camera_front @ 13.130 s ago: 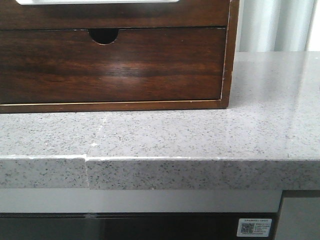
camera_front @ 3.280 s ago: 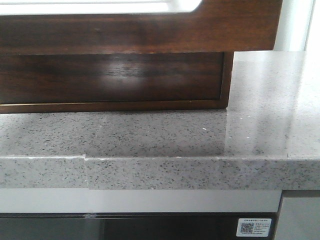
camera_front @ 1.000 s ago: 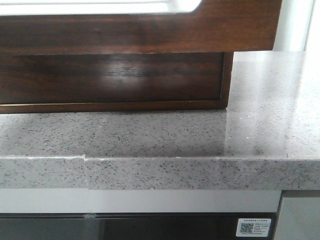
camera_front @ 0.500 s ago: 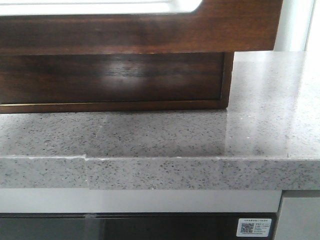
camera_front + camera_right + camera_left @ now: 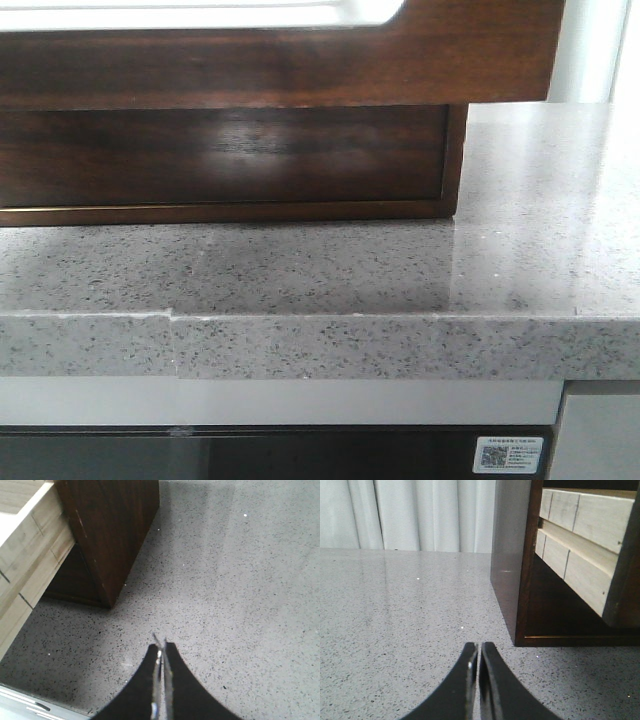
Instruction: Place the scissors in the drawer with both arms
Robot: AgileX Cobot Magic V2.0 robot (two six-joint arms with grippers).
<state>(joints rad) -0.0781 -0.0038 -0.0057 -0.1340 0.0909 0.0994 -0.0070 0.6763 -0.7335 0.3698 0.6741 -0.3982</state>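
The drawer (image 5: 300, 65), dark brown and glossy with a pale white area along its top, stands pulled out over the counter. Its pale wooden side shows in the left wrist view (image 5: 580, 535) and in the right wrist view (image 5: 25, 560). My right gripper (image 5: 161, 647) is shut on the scissors (image 5: 158, 680), a thin metal strip between the fingers with two tips poking out in front. It hangs above the counter, to the right of the cabinet. My left gripper (image 5: 478, 647) is shut and empty, low over the counter by the cabinet's left front corner. Neither gripper shows in the front view.
The dark wooden cabinet (image 5: 510, 575) stands on a grey speckled counter (image 5: 400, 280); its lower drawer front (image 5: 220, 155) is closed under the open drawer. The counter's front edge (image 5: 30, 700) lies near my right gripper. White curtains (image 5: 420, 515) hang behind the counter.
Since the oldest frame the upper drawer has come out toward the camera and covers the notch of the lower one. Nothing has visibly moved in the last second.
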